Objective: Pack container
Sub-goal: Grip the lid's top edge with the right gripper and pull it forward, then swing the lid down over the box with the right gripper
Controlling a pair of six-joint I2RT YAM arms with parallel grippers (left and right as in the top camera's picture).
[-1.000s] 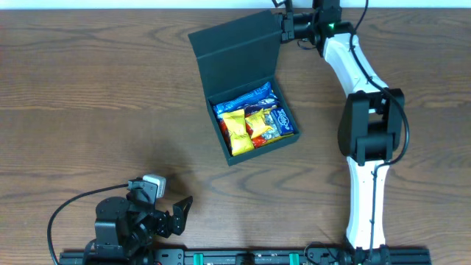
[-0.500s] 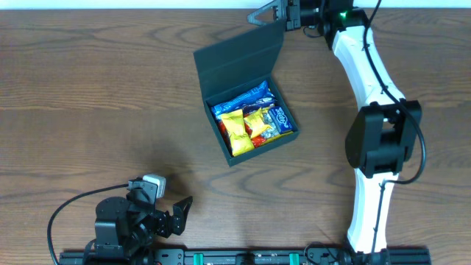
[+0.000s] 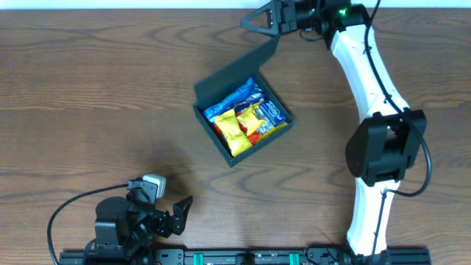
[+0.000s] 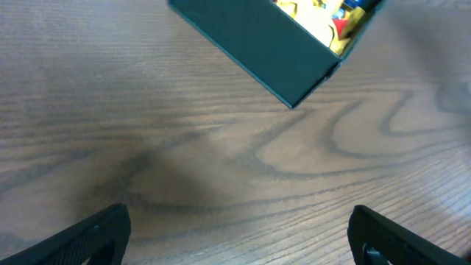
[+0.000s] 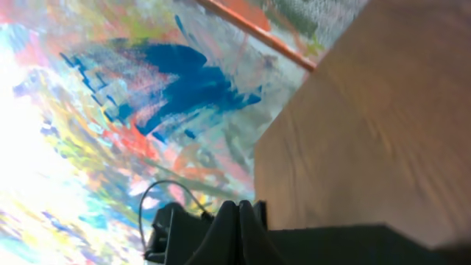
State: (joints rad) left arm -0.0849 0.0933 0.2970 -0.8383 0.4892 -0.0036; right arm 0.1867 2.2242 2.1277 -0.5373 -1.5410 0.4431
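The container [image 3: 259, 149], a dark teal-black square box, sits mid-table holding yellow, blue and red snack packets [image 3: 243, 118]. Its hinged lid [image 3: 243, 66] stands raised and leans back from the box. My right gripper [image 3: 259, 18] is shut at the table's far edge, with its fingertips against the lid's top edge. In the right wrist view the fingers [image 5: 239, 224] are pressed together, with the dark lid [image 5: 338, 246] just below them. My left gripper [image 3: 180, 210] rests open near the front left, well away from the box. The left wrist view shows the container's corner [image 4: 257, 44] ahead of that gripper [image 4: 239, 243].
Brown wood-grain table [image 3: 88, 96] surrounds the box. The right arm [image 3: 368, 81] reaches along the right side from the front rail [image 3: 243, 258]. A colourful painted backdrop [image 5: 110, 96] lies beyond the table's far edge.
The right gripper moved left along the far edge. The lid swung from lying back to standing more upright. The box turned slightly. The left arm stayed still.
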